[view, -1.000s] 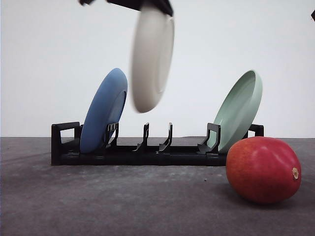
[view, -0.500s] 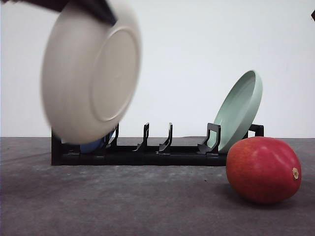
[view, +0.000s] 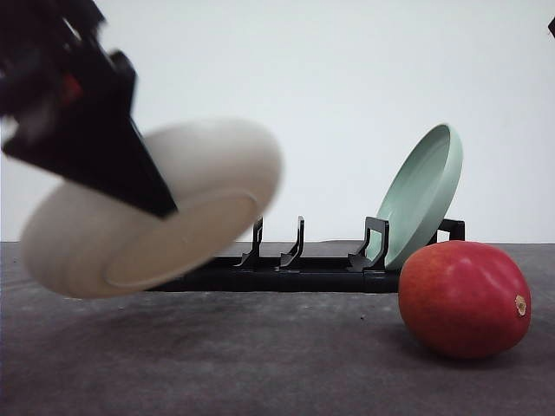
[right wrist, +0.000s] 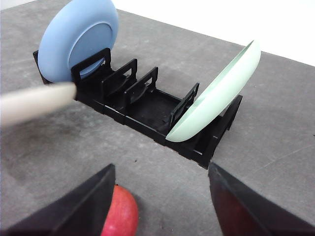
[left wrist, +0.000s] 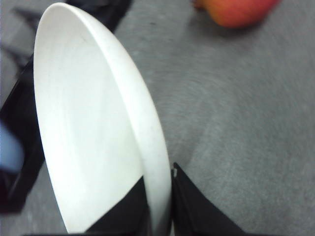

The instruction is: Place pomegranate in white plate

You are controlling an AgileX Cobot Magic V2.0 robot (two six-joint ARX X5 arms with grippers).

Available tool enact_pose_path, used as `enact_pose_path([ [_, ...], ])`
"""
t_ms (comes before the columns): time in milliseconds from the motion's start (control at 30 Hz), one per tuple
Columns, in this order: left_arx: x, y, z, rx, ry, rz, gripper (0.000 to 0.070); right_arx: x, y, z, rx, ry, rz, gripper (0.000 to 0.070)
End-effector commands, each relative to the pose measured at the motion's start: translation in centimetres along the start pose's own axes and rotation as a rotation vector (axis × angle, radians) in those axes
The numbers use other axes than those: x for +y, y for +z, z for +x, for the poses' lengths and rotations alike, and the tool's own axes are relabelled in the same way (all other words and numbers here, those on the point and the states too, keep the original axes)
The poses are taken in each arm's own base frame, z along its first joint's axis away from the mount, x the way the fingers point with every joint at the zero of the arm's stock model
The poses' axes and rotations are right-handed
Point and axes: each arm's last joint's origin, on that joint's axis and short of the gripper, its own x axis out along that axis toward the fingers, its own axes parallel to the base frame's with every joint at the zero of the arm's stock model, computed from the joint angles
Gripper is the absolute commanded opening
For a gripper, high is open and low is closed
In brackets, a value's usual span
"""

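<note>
The left gripper (left wrist: 158,209) is clamped on the rim of the white plate (view: 156,212), one black finger on the inner face and one on the outer face, as the left wrist view shows. In the front view the plate hangs tilted in the air above the grey table (view: 260,364), its foot ring turned downward and toward the camera, in front of the left end of the black dish rack (view: 295,264). The plate does not touch the table; a gap shows beneath its lower edge.

The pomegranate (view: 464,299) lies on the table just in front of the rack's right end, its tan nub pointing right. It sits well apart from the left gripper and the held plate, with bare table between them. In the left wrist view the fruit shows at the far edge, across open table from the plate's rim.

A pale green plate (view: 422,195) leans in the rack's rightmost slot, just behind the pomegranate. In the right wrist view a blue plate (right wrist: 78,39) stands in the slot at the rack's opposite end, with empty slots between.

The right gripper (right wrist: 160,206) has its fingers spread wide and holds nothing. The pomegranate lies close beside one finger (right wrist: 74,206), partly hidden by it.
</note>
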Motion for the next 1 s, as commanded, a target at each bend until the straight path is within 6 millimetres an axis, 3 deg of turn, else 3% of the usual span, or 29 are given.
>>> enact_pose_path([
  [0,-0.8,0.6,0.7,0.005,0.000,0.125,0.0010,0.0,0.5,-0.2,-0.021,-0.002,-0.008,0.0384],
  [300,-4.2,1.7,3.8,0.047,0.057,0.366,0.0011,0.0,0.5,-0.2,-0.021,-0.001,-0.008,0.0384],
  [633,-5.9,1.2,6.0,0.123,0.008,0.445,0.0039,0.0,0.5,-0.2,-0.021,-0.001,-0.008,0.0384],
  [700,-6.0,1.1,6.1,0.128,0.006,0.447,0.0097,0.0,0.5,-0.2,-0.021,-0.001,-0.008,0.0384],
  [833,-6.1,1.2,6.0,0.124,0.007,0.429,0.0347,0.0,0.5,-0.2,-0.021,-0.001,-0.008,0.0384],
  [967,-6.1,1.7,5.7,0.125,0.004,0.347,0.0366,0.0,0.5,-0.2,-0.021,-0.001,-0.008,0.0384],
])
